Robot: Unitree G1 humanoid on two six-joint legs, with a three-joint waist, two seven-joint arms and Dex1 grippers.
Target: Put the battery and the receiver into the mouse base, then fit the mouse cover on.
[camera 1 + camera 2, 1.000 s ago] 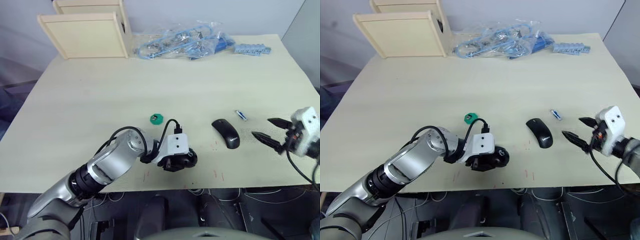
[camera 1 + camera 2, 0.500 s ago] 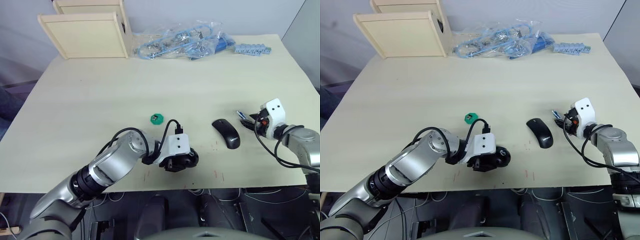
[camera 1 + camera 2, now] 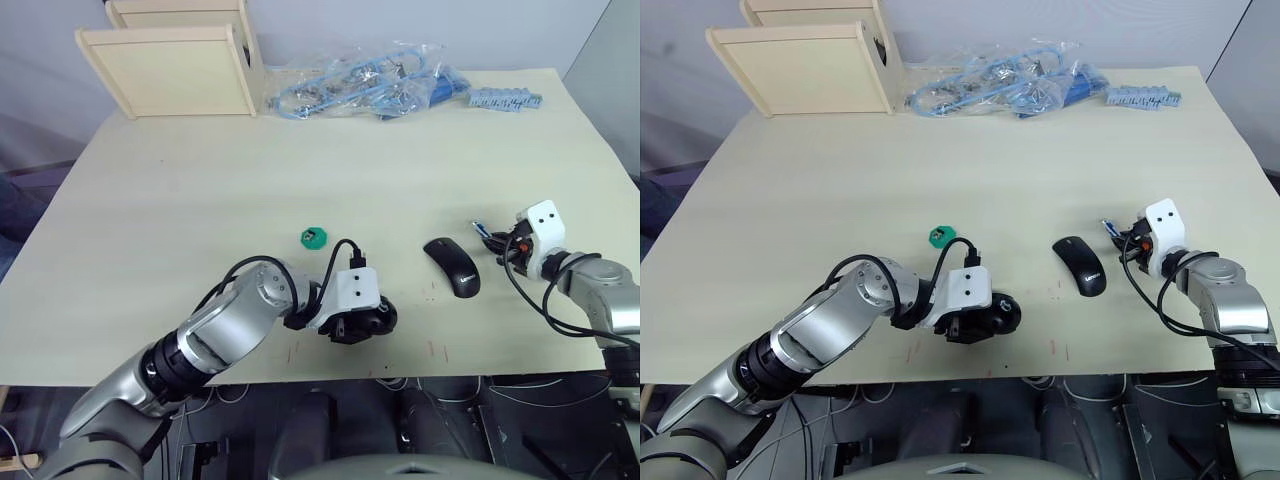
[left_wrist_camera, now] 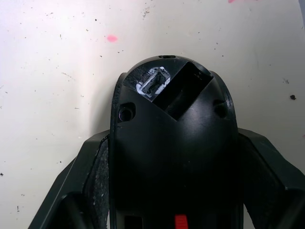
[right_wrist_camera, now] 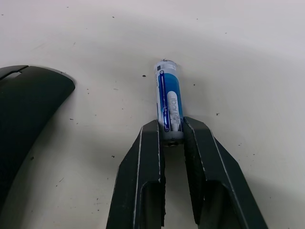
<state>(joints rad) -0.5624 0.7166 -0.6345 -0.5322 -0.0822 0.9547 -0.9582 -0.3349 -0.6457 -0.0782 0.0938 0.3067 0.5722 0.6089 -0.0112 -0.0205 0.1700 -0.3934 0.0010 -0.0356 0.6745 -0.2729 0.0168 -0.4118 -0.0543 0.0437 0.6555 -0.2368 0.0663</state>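
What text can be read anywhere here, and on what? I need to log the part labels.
Battery: white print along its blue side, too blurred to read.
Mouse cover: small grey lettering, too small to read.
Mouse base in the left hand: no readable marks.
Nothing else shows legible text.

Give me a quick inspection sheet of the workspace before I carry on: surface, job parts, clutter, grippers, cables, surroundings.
Surface: pale table, small red marks near its front edge.
Job parts: battery lies on the table, one end between the right gripper's fingers; mouse base held at the front edge; mouse cover lies alone between the two arms; receiver not made out.
Clutter: green disc mid-table; bag of blue parts and blue strip at the far edge.
Grippers: left gripper clamps the mouse base; right gripper closed on the battery's end.
Cables: black leads loop at both wrists.
Surroundings: wooden boxes at the far left corner.
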